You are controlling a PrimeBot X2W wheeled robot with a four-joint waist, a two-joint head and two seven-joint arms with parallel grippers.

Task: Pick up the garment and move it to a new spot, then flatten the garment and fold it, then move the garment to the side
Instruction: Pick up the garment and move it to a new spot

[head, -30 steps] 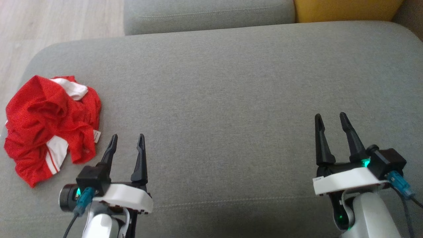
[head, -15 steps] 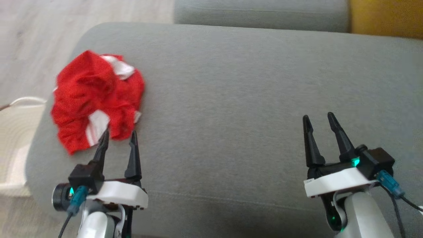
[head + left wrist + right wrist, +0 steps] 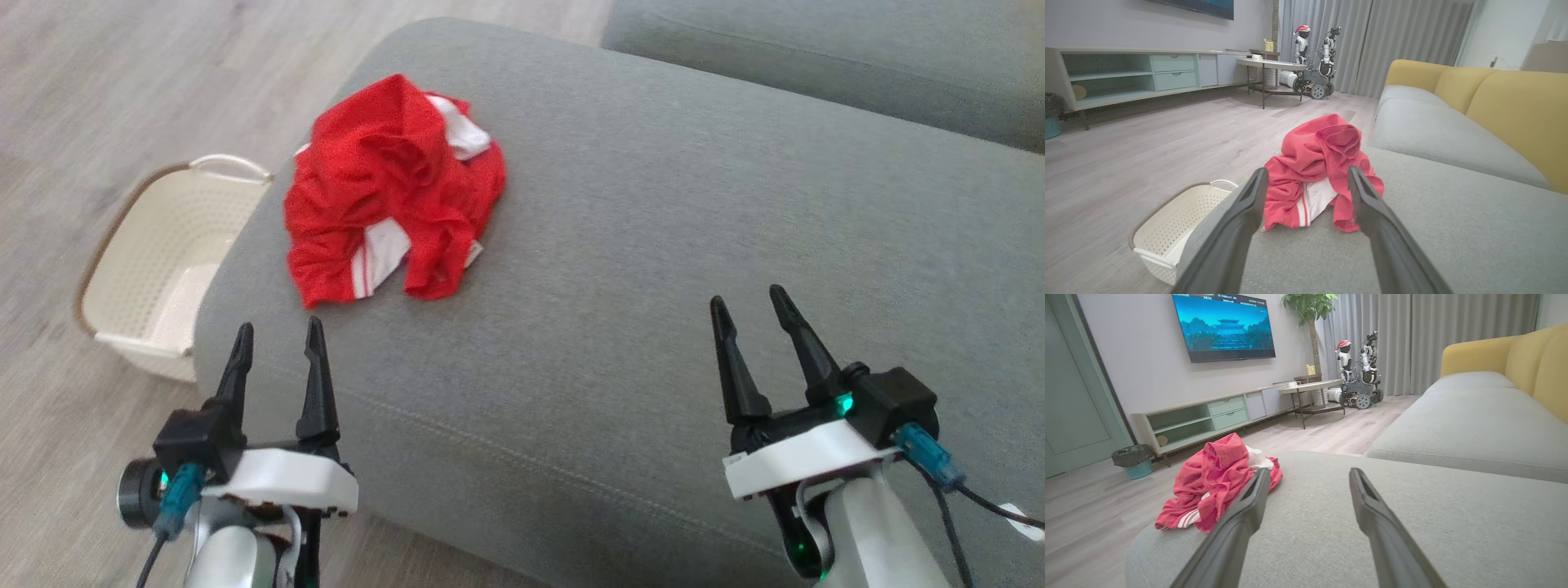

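A crumpled red mesh garment with white stripes and trim [image 3: 392, 188] lies in a loose heap on a broad grey fabric sofa seat cushion [image 3: 653, 269], close to the cushion's left edge and toward its far left corner. The left claw [image 3: 277, 327], two long dark fingers on a white wrist, hovers above the near left corner of the cushion with its fingers spread apart and nothing between them. In its wrist view the garment sits ahead, framed between the two fingers but not touched. The right claw [image 3: 747, 296] hangs over the near edge toward the right, also spread wide and empty, well apart from the garment. Beside the cushion's left edge, a cream perforated plastic laundry basket [image 3: 143, 351] stands on the pale wood-plank floor [image 3: 98, 82]. The pick-up appears not yet begun. The main risk seems to be the garment's closeness to the left edge: a reach that nudges rather than pinches could shove the heap over the side, toward the floor or the basket. The heap is bunched in layers, so a shallow pinch may catch only one fold and let the rest drag or slip free. A deep reach could press the fingertips into the soft cushion and snag its fabric.
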